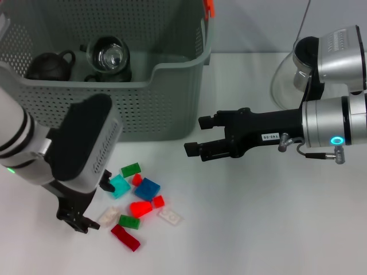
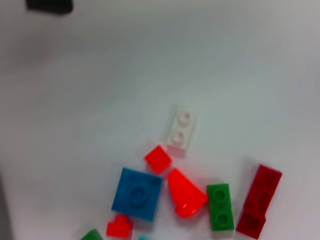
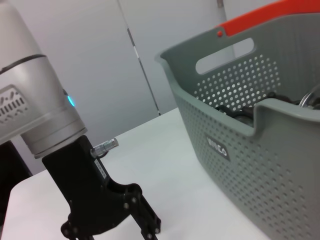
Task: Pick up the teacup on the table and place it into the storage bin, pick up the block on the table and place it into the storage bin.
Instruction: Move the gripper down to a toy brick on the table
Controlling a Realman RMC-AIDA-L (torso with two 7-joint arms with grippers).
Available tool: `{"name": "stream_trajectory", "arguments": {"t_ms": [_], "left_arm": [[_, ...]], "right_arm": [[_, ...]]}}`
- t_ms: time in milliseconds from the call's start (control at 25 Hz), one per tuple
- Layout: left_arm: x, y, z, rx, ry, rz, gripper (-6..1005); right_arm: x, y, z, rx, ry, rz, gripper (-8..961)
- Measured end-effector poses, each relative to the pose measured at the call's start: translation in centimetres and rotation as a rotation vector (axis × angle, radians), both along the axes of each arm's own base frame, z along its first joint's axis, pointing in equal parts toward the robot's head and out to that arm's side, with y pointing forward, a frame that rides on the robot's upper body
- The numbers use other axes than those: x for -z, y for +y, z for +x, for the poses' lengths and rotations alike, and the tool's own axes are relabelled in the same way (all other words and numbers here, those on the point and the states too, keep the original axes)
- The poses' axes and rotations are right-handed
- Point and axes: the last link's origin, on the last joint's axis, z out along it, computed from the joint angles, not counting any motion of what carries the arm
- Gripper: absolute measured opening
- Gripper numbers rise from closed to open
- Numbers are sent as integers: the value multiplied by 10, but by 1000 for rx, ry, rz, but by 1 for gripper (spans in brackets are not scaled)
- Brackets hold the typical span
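Left gripper (image 1: 92,206) low over the near-left of the table (image 1: 258,229), fingers spread apart, nothing between them, one fingertip close beside the cyan block (image 1: 120,185), contact hard to judge from the head view. Right gripper (image 1: 198,136) level above the table, right of the bin (image 1: 114,109), pointing left toward its right wall, fingers parted, empty, touching nothing.

Blocks scattered in a loose cluster on the table just in front of the bin and right of the left gripper. Blue block (image 1: 147,188) square and flat, near the cluster's middle. Red wedge (image 1: 140,208) just in front of it, narrow end pointing at the small red block beside it in the left wrist view. White block (image 1: 170,216) at the right edge, long axis running left-far to right-near. Dark red block (image 1: 125,238) nearest of all, long axis the same way. Green block (image 1: 129,222) between the dark red one and the wedge. Second green block (image 1: 130,169) farthest, closest to the bin. Small red block (image 1: 158,201) beside the wedge.

Teacup (image 1: 109,58) upright inside the bin, mouth up, next to a dark teapot (image 1: 50,66) on its left. Orange clip (image 1: 210,7) on the bin's far right rim.
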Motion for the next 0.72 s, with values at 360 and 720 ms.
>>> {"name": "stream_trajectory", "arguments": {"t_ms": [360,720], "left_arm": [[17,-6,11,116,78,-95,737],[28,-4,15,171,120,-142,729]], "right_arm": [[0,-1,2,13,4,0,916],[2,0,5,30,-1,11,916]]}}
